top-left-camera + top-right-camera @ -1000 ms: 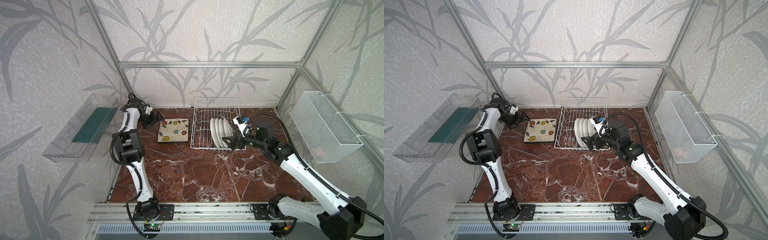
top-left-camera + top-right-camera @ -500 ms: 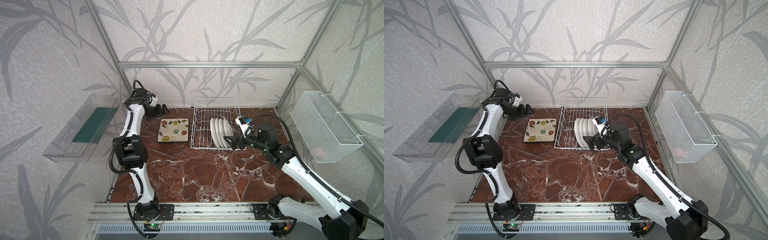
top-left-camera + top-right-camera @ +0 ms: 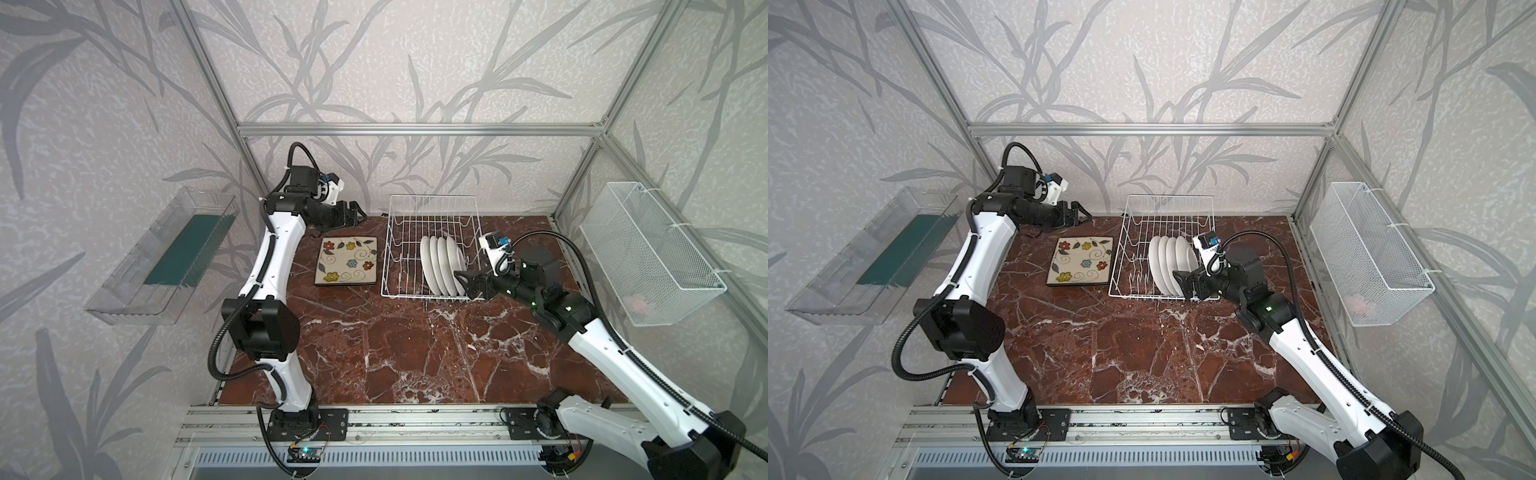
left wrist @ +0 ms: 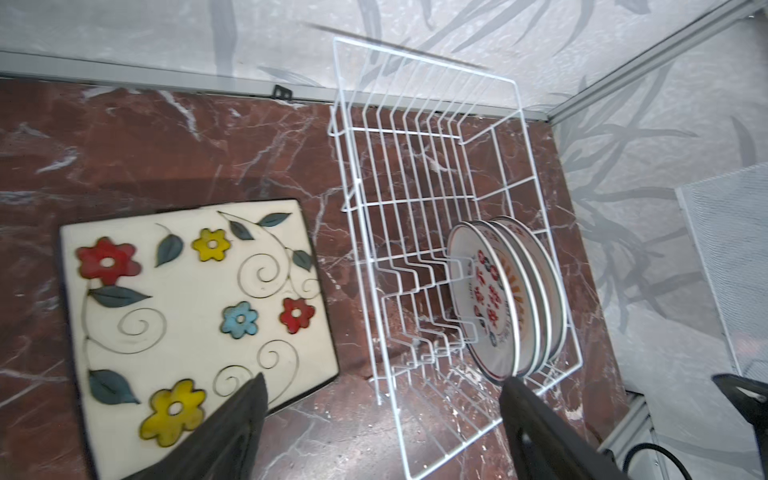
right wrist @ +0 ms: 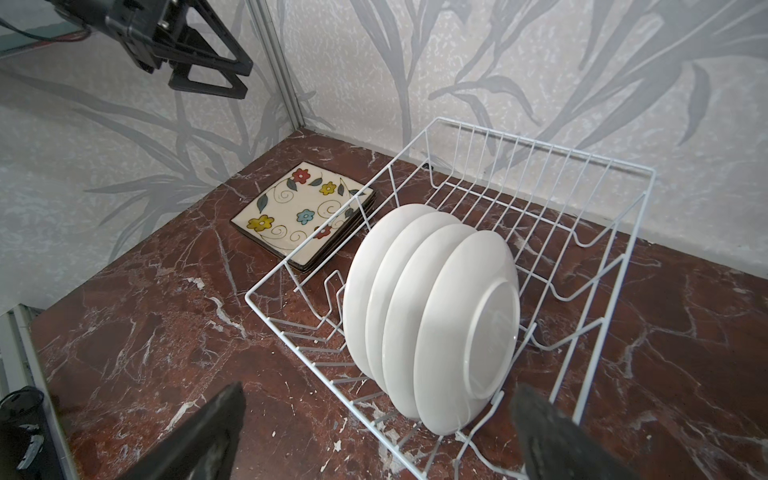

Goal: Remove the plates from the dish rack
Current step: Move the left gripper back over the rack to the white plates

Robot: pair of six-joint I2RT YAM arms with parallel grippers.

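Observation:
The white wire dish rack (image 3: pixel 388 249) (image 3: pixel 1167 198) stands at the back middle of the table. Several round white plates (image 3: pixel 440 266) (image 3: pixel 1169 266) (image 5: pixel 449 311) stand on edge in its right half. A stack of square flowered plates (image 3: pixel 347 261) (image 3: pixel 1080 261) (image 4: pixel 195 307) lies flat just left of the rack. My left gripper (image 3: pixel 359 214) (image 3: pixel 1084 214) (image 4: pixel 384 378) hangs open and empty above the table's back, behind the square plates. My right gripper (image 3: pixel 463 282) (image 3: pixel 1181 284) (image 5: pixel 380 388) is open at the rack's front right corner, its jaws wide before the nearest round plate, touching nothing.
A clear plastic tray (image 3: pixel 166 257) with a green insert hangs on the left wall. A white mesh basket (image 3: pixel 648 253) hangs on the right wall. Aluminium frame posts line the back corners. The red marble tabletop (image 3: pixel 395 353) stretches in front of the rack.
My left gripper has risen from beside the square plates and swung right toward the rack. The right gripper has barely shifted at the rack's corner.

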